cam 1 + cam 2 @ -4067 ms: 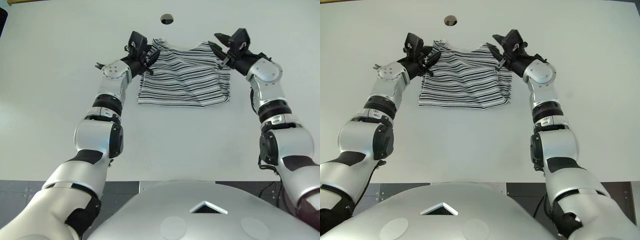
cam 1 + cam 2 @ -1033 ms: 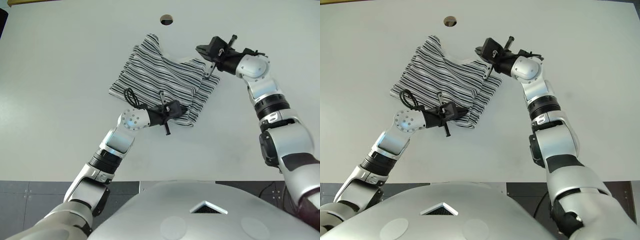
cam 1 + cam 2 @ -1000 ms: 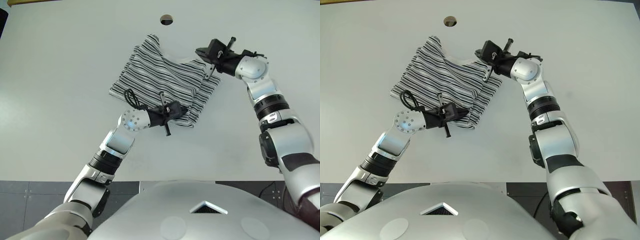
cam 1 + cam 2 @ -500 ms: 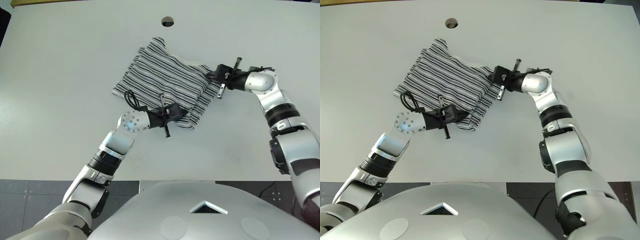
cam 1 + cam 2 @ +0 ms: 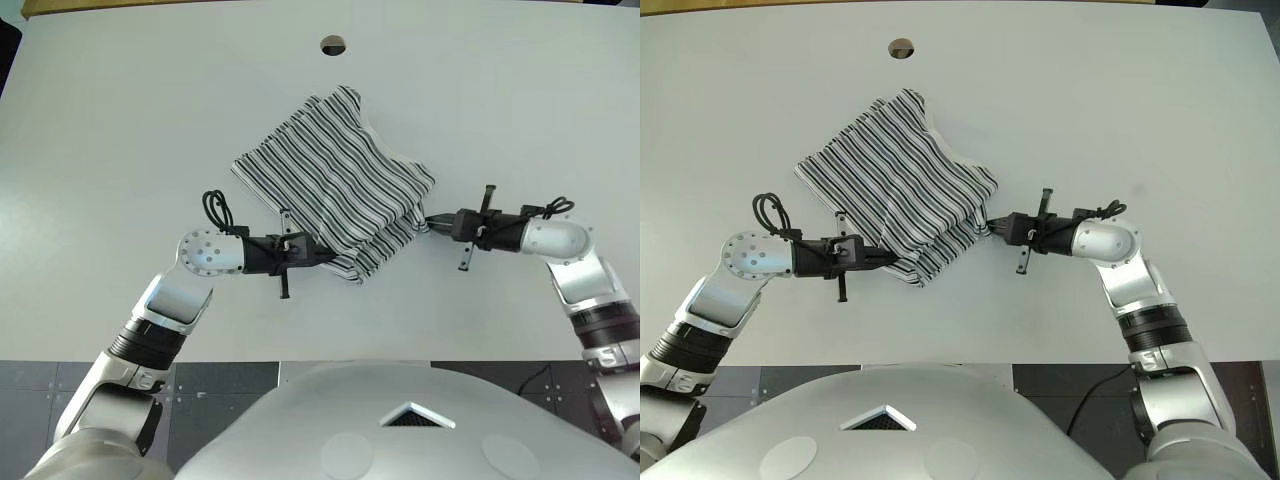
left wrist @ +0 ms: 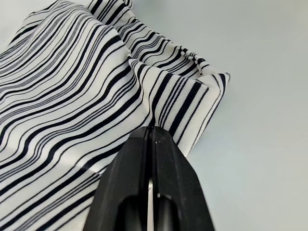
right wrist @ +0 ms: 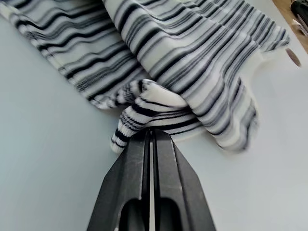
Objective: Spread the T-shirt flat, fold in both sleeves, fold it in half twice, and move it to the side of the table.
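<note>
A black-and-white striped T-shirt (image 5: 335, 185) lies folded and turned diagonally on the white table (image 5: 120, 120). My left gripper (image 5: 322, 255) is shut on the T-shirt's near-left lower edge, and the left wrist view has the pinched striped cloth (image 6: 159, 101) right at its closed fingertips. My right gripper (image 5: 432, 224) is shut on the T-shirt's right corner, where a bunched bit of fabric (image 7: 149, 108) sits at its closed tips. Both arms lie low over the table, pointing inward toward the shirt from either side.
A round hole (image 5: 333, 45) in the tabletop sits beyond the T-shirt. Bare table spreads to the left, the right and the near edge (image 5: 300, 355).
Both grippers have pulled the T-shirt toward me and rotated it further. The right gripper dropped from the shirt's far right side to its near right corner; the left gripper moved toward me from its far left side to its near-left edge.
</note>
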{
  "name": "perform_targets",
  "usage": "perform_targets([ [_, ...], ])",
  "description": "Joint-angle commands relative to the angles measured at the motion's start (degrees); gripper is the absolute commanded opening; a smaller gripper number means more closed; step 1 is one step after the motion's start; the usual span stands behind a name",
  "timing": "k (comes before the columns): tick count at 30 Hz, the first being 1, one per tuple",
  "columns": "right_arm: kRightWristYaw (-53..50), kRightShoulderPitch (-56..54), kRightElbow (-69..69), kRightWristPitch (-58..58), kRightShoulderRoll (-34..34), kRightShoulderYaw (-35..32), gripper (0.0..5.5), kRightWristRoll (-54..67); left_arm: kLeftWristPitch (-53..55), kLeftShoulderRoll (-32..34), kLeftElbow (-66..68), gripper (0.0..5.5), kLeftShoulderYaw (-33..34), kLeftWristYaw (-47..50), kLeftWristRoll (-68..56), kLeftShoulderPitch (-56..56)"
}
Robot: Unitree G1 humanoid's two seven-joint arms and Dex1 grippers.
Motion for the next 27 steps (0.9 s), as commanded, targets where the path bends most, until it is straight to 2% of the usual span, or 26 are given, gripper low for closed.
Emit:
perform_targets([
  [1,2.22,6.65,-8.67,3.73,-2.51,3.55,0.11,-2.04,-0.13,4.41,1.93,0.14,0.31,-2.17,2.04,2.14],
  [9,2.76,12.91,-20.95,8.01,-6.01,6.72,0.11,-3.39,-3.07,8.71,4.19,0.14,2.62,-2.72,2.83,2.81],
  [16,2.24,9.64,-25.46,11.88,-5.48,0.97,0.11,3.92,-5.22,13.4,4.5,0.14,4.83,-2.46,4.19,5.85],
  [20,1.64,6.2,-24.47,12.41,-4.29,-1.92,0.11,7.2,-6.22,15.97,3.32,0.14,7.97,-2.23,2.8,7.52],
  [27,-0.95,2.49,-18.75,7.39,-1.54,-2.04,0.11,5.49,-7.57,16.82,3.23,0.14,11.32,-1.31,2.28,8.05],
])
